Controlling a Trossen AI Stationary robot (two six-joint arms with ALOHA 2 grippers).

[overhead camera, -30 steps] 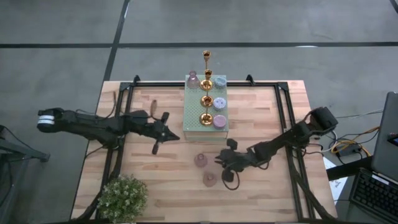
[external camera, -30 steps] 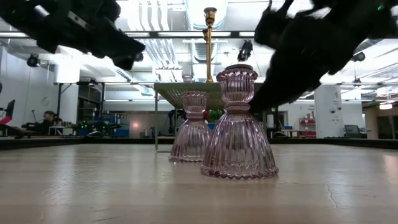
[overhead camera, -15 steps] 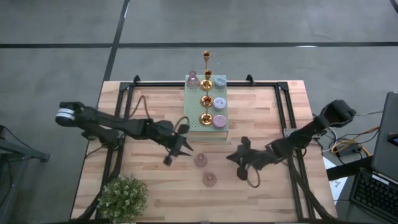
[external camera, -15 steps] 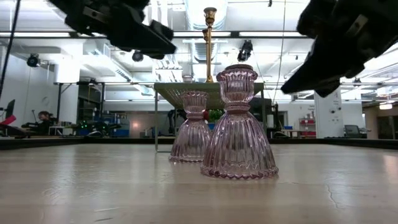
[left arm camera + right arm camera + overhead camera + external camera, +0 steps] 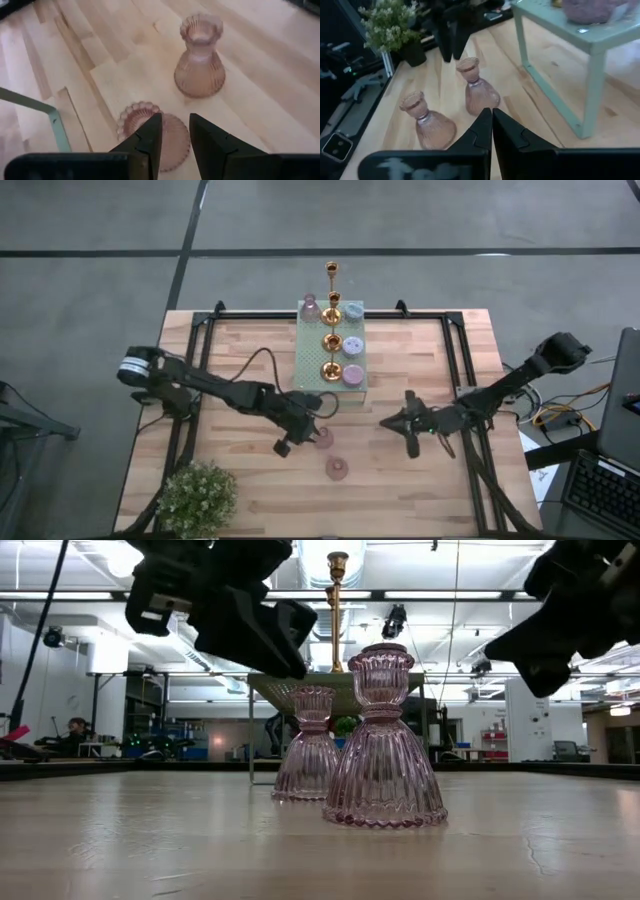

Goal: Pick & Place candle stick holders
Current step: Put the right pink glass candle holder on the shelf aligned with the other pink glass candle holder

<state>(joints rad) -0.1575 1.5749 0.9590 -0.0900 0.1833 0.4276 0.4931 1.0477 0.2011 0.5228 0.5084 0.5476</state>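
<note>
Two pinkish clear glass candle stick holders stand upright on their bases on the wooden table, one farther back [image 5: 322,438] [image 5: 150,132] and one nearer [image 5: 337,469] [image 5: 385,740] [image 5: 200,55]. My left gripper [image 5: 312,428] [image 5: 175,135] hovers just above the farther holder, fingers slightly apart and touching nothing. My right gripper [image 5: 388,423] [image 5: 491,120] is shut and empty, to the right of both holders. Gold holders [image 5: 332,340], lavender ones [image 5: 352,345] and a third pink one [image 5: 311,305] stand on the pale green block [image 5: 318,385].
The green block stands on legs [image 5: 590,95] at the table's far middle. A bushy potted plant [image 5: 198,495] sits at the near left corner. Black frame rails [image 5: 195,380] [image 5: 460,370] run along both sides of the table. Bare wood lies around the two pink holders.
My left gripper has swung toward the table's right edge, from just off the block's near left corner to just over the farther pink holder. My right gripper has drawn back from the two pink holders toward the right edge. Both holders have stayed in place.
</note>
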